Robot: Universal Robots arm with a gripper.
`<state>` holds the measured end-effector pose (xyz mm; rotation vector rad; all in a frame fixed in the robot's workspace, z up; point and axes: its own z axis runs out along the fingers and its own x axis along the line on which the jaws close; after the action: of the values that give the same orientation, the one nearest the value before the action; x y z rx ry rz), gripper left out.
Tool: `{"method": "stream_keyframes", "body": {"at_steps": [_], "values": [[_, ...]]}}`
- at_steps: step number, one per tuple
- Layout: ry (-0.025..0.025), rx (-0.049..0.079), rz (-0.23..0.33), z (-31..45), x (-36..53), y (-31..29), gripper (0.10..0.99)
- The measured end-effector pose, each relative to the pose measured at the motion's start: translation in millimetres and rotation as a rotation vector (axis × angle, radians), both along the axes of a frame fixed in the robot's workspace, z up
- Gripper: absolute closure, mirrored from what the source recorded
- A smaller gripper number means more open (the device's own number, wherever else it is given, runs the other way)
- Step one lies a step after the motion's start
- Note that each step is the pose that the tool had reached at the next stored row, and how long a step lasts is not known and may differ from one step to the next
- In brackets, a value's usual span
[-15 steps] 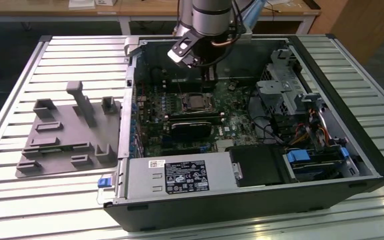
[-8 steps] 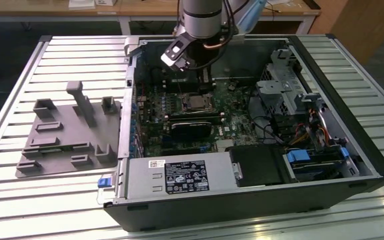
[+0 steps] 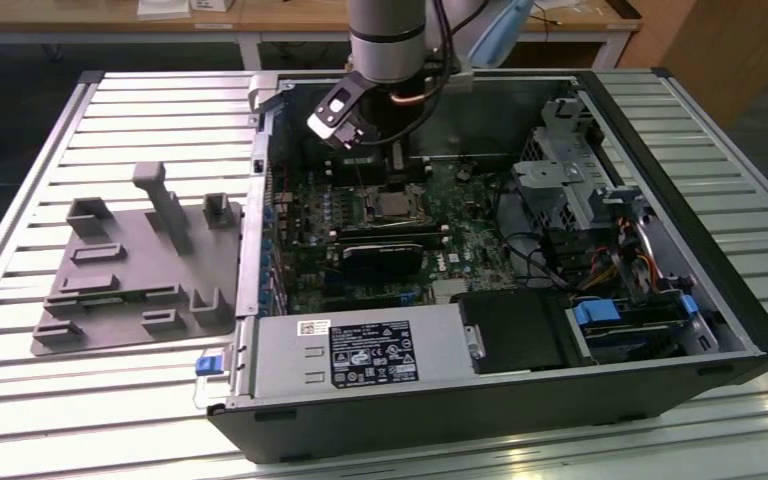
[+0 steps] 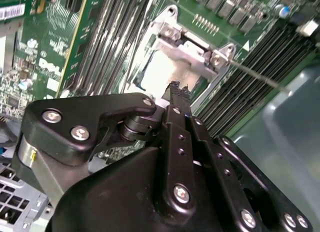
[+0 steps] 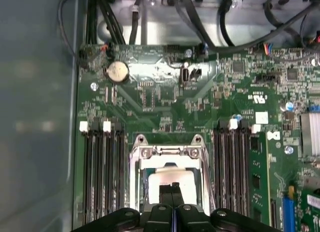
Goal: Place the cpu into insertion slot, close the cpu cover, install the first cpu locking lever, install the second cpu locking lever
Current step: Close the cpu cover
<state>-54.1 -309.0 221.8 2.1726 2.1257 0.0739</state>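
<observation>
**Chip seated and cover down, lever work in hand**

The cpu [image 5: 156,184] is seen lying in the insertion slot [image 3: 391,207], its pale top showing through the window of the cpu cover [image 5: 167,153], which is laid flat over the slot. The gripper [image 5: 175,188] is held directly above the insertion slot, its two fingers brought together with no gap and nothing gripped. Whether the tips touch the chip cannot be told. Placing the chip and closing the cover are judged done or all but done, and the first locking lever is judged to be the step in hand. For that, the closed tips would need to be set against the thin wire beside the insertion slot and the wire pressed down under its catch without being allowed to slip off.

In the second wrist view a locking lever [image 4: 255,74] is shown as a thin wire running out from a corner of the cover, away from the insertion slot; whether it is latched cannot be told. In the first wrist view the memory slots [image 5: 102,182] are laid out on both sides of the insertion slot. In the exterior view the open computer case [image 3: 491,425] is seen around the insertion slot, with a grey fixture tray [image 3: 131,280] well apart from it, outside the case
</observation>
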Motion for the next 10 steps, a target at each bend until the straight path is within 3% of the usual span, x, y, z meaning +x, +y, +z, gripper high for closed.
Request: {"method": "stream_keyframes", "body": {"at_steps": [4,10], "values": [[-0.0020,0.000,0.000,-3.6,-5.6,-0.3,0.984],[-0.0018,0.000,0.000,-5.2,-6.5,-0.6,0.984]]}}
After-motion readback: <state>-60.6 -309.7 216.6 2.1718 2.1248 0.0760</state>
